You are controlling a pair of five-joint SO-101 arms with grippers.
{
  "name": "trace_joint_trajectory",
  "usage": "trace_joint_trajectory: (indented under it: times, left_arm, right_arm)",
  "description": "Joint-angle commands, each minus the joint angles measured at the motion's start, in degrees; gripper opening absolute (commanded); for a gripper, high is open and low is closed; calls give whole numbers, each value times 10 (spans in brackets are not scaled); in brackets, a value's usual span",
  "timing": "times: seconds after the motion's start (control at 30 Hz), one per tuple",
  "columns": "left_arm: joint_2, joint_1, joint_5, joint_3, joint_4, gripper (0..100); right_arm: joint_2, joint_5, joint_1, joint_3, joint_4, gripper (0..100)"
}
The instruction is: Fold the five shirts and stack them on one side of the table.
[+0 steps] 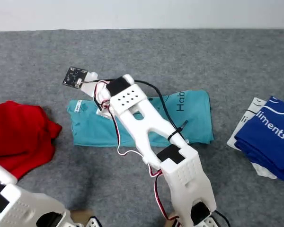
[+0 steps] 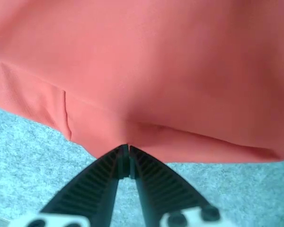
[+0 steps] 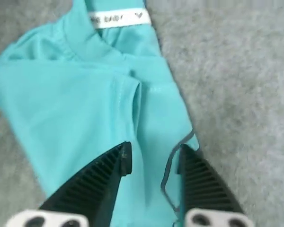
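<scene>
Grey felt desk (image 1: 180, 52) right across the picture, and four shirts are out on it. Biggest is the teal shirt (image 1: 194, 118), lying mid-desk as a long band, collar end toward the red one. The right arm (image 1: 142, 118) stretches out over it from the near edge. Off to the left sits the red shirt (image 1: 19, 135), a rumpled heap well apart from the teal. Over on the right edge the blue shirt (image 1: 270, 137) lies on top of a white shirt (image 1: 248, 118), the white peeking out beneath it.

Close in now: the right jaws are partly open just above the teal cloth, one either side of a raised crease, gripping nothing, with the collar label (image 3: 118, 18) beyond them. The left jaws are closed tip to tip right at the red shirt's hem (image 2: 99, 113); whether they pinch any cloth cannot be told.
</scene>
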Motion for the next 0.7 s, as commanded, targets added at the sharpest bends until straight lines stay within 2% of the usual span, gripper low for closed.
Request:
trace_joint_trajectory:
  times: [0.0,0.1,0.2,0.37,0.5,0.57,0.67]
  left_arm:
    - [-15,2,-5,-5,21,6]
    - [-55,2,-4,-1,40,6]
    - [-120,2,-4,-1,62,6]
    - [-233,16,-6,12,89,6]
    - [-310,41,-24,70,89,6]
    - [-351,57,-30,106,89,6]
    - [-399,85,-30,149,88,6]
  right_arm:
    - [-15,-50,12,-84,92,50]
    - [-13,-118,24,-120,156,39]
    - [-13,-154,56,-127,204,37]
    - [-15,-209,140,-127,258,39]
    - [-14,-217,217,-125,265,45]
    - [-13,-217,258,-124,265,91]
    - [-12,-235,312,-113,265,232]
